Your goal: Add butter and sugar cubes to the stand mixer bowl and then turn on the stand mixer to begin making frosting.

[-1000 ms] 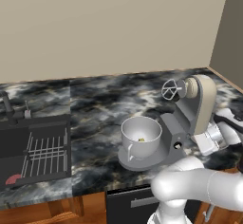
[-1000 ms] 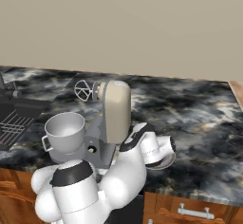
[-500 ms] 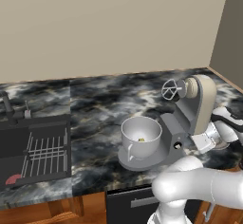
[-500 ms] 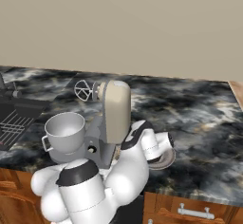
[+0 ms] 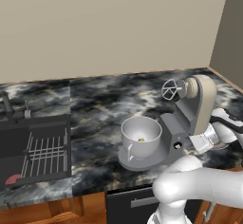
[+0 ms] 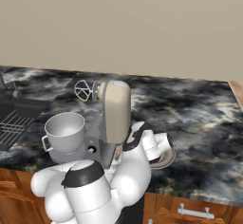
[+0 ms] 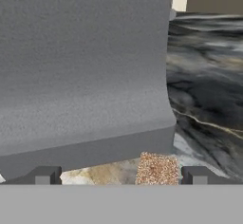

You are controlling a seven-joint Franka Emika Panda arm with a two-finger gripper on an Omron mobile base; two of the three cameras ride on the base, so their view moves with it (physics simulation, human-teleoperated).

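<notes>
Lowered at 3 o'clock of the stand mixer [image 5: 194, 105], hand [image 7: 121, 176] fully open and empty, straddling the sugar cube [image 7: 157, 169] on the counter. Butter [image 5: 141, 139] apparently already in the stand mixer bowl [image 5: 141, 135]. Next, likely: closing.

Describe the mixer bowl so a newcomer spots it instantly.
Find the black marble counter, then the beige-headed stand mixer near its right end. The bowl sits on the mixer's dark base, left of the head: a light grey metal cup shape with a side handle.
</notes>
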